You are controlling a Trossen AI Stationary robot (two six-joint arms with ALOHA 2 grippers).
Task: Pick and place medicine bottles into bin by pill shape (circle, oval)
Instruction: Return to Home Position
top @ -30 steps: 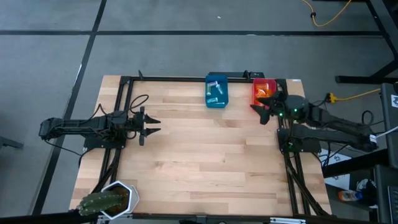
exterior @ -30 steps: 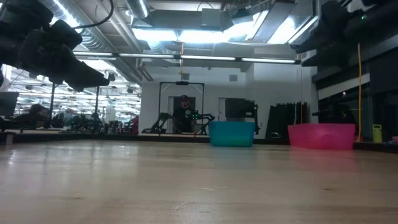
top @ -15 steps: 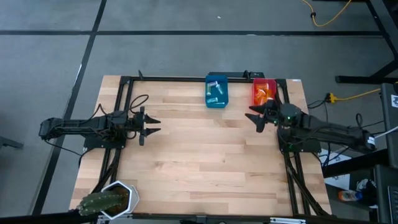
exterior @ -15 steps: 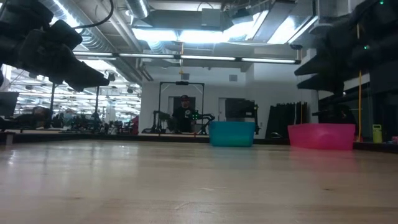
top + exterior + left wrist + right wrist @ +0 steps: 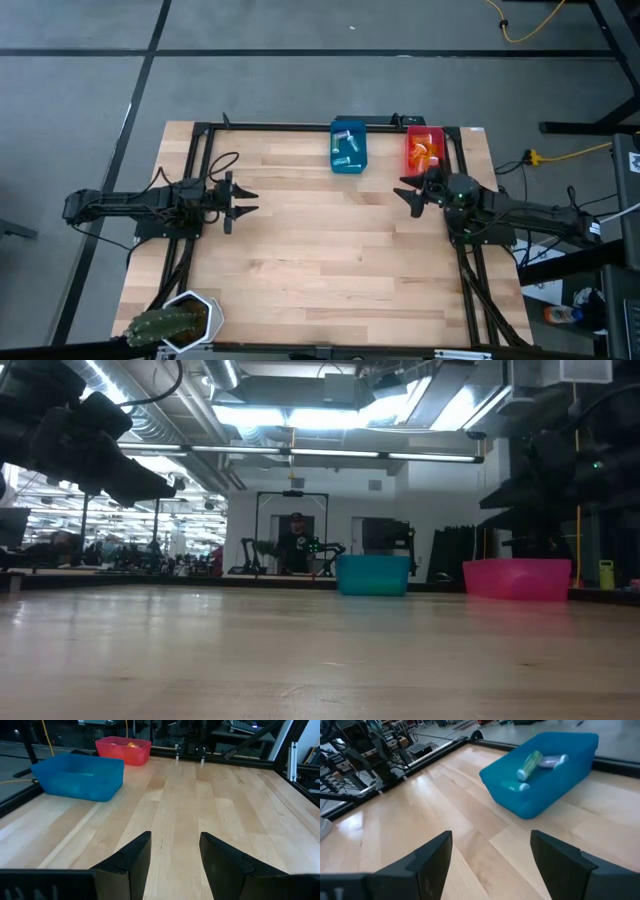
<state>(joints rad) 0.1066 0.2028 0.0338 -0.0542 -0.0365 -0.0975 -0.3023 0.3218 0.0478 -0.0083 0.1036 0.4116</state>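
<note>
A blue bin (image 5: 348, 146) at the table's far edge holds several small teal and clear bottles (image 5: 529, 764). A red bin (image 5: 424, 148) to its right holds orange bottles (image 5: 422, 152). My right gripper (image 5: 410, 194) is open and empty over the table, just near of the red bin. My left gripper (image 5: 243, 200) is open and empty over the table's left side, pointing right. No bottle lies on the bare tabletop.
A black frame (image 5: 300, 126) runs along the table's far and side edges. A white pot with a green plant (image 5: 170, 320) stands at the near left corner. A person (image 5: 295, 545) stands in the room beyond the far edge.
My right gripper has drawn back from over the red bin toward the table's near edge and come lower, still open and empty. My left arm has kept still.
</note>
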